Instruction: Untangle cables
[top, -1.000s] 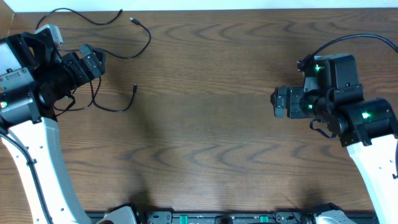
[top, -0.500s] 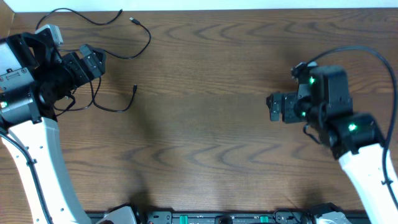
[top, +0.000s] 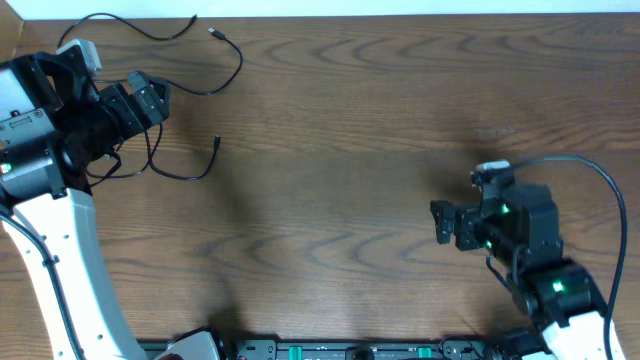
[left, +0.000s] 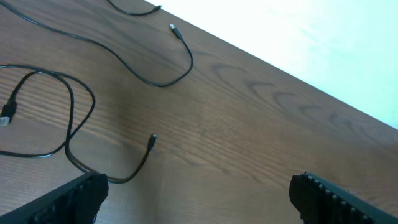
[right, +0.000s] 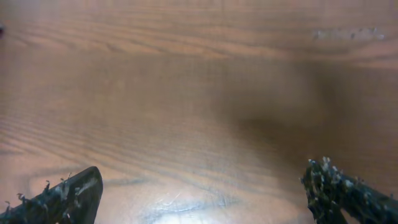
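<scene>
The left arm's pincer (left: 199, 200) hangs released, its black ribbed fingers (left: 74, 196) spread wide over the dark wood-grain bench (top: 340, 120) near its far left corner. A longer thin black cord (left: 190, 59) snakes along the bench's back edge, its small plug (left: 173, 28) lying free. A shorter thin black cord (left: 148, 155) curls just beside the left pincer, one plug end (left: 152, 139) pointing away from it. Whether the two cross beneath the arm I cannot tell. The right pincer (right: 205, 193) is likewise released, hovering over the bench's near right part, well apart from both cords. Whether the white block (top: 80, 50) on the left arm is lettered I cannot make out.
</scene>
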